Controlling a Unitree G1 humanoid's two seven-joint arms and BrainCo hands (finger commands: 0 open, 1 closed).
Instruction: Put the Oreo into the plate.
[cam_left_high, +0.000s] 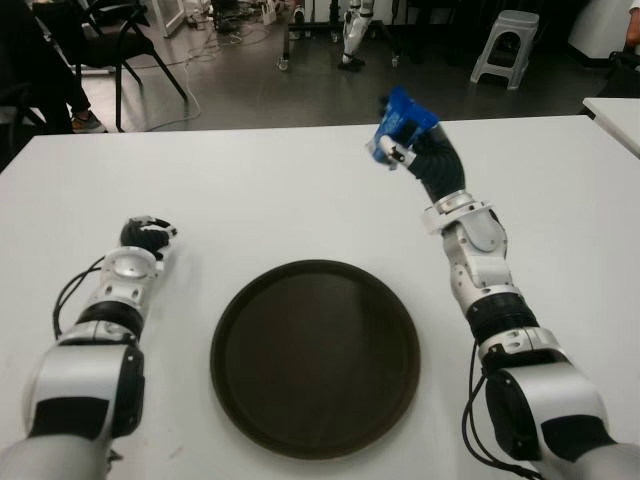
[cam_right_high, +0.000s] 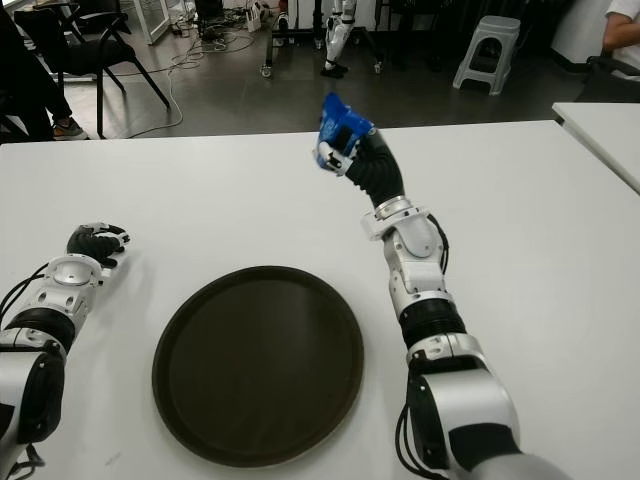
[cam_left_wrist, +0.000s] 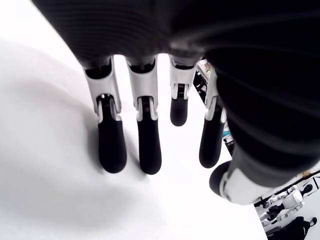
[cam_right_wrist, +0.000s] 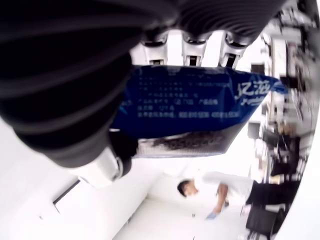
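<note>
While the left hand (cam_left_high: 147, 235) lies open, right-hand fingers (cam_right_wrist: 192, 50) clamp the blue Oreo pack (cam_right_wrist: 185, 102).

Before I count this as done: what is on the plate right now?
Nothing: the dark plate lies bare on the white table. The blue Oreo pack is gripped in the right hand, raised beyond the plate. The left hand shows left of it.

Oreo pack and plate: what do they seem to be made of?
The Oreo pack, gripped in the right hand above the table's far side, looks like thin glossy plastic film: blue, printed, creased, with a silvery strip. The plate looks like hard plastic, possibly coated metal: dark brown, smooth, faint sheen. The left hand shows left of it.
</note>
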